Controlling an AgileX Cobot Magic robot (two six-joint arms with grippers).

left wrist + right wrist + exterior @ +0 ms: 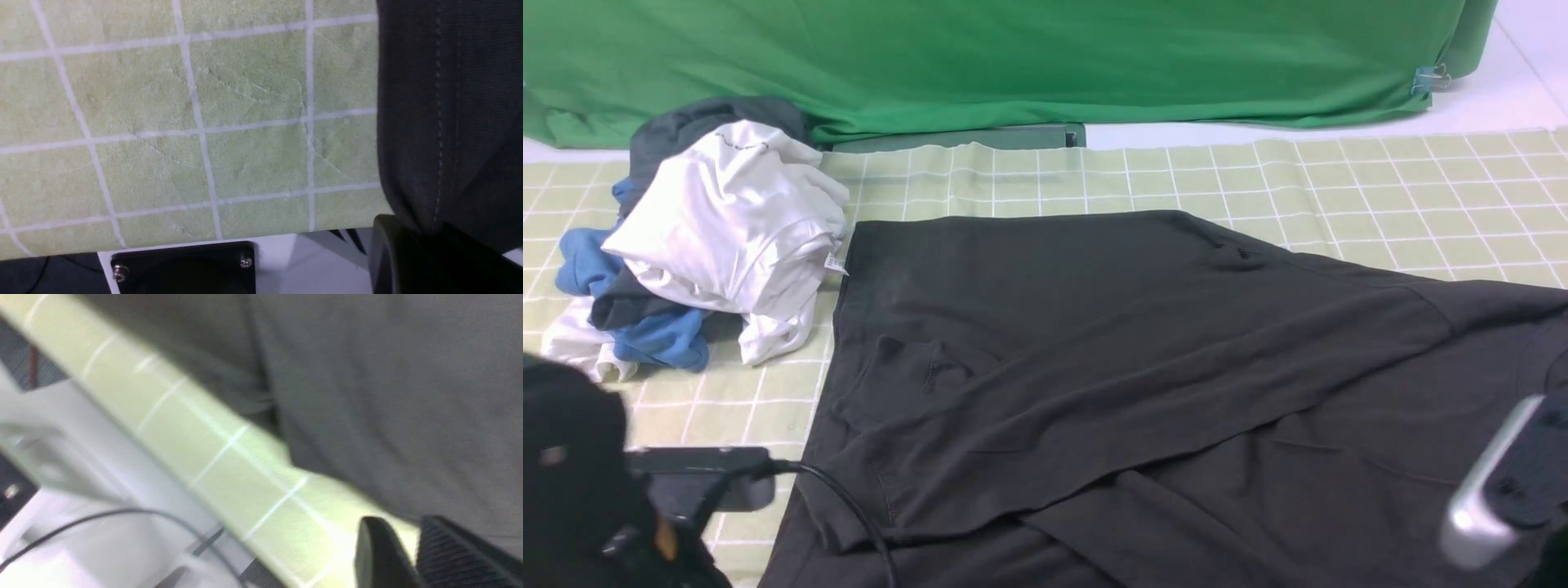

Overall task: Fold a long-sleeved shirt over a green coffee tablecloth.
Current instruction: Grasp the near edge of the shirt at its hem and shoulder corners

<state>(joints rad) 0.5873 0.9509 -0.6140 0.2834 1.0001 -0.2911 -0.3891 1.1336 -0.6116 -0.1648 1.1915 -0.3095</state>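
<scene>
Pinching the stitched hem of the shirt in the left end effector; holding the right end effector slightly apart, empty. Spreading creased, matte black over the white-gridded tablecloth. Showing an unreadable tag on the far heap.

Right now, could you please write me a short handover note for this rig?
Left fingers: at the shirt's stitched edge; I cannot tell if they grip it.
Right fingers: close together near the shirt's edge, blurred; grip unclear.
Shirt: spread on the tablecloth.
Done: one part looks folded across the body.
Left: the remaining folds.
</scene>
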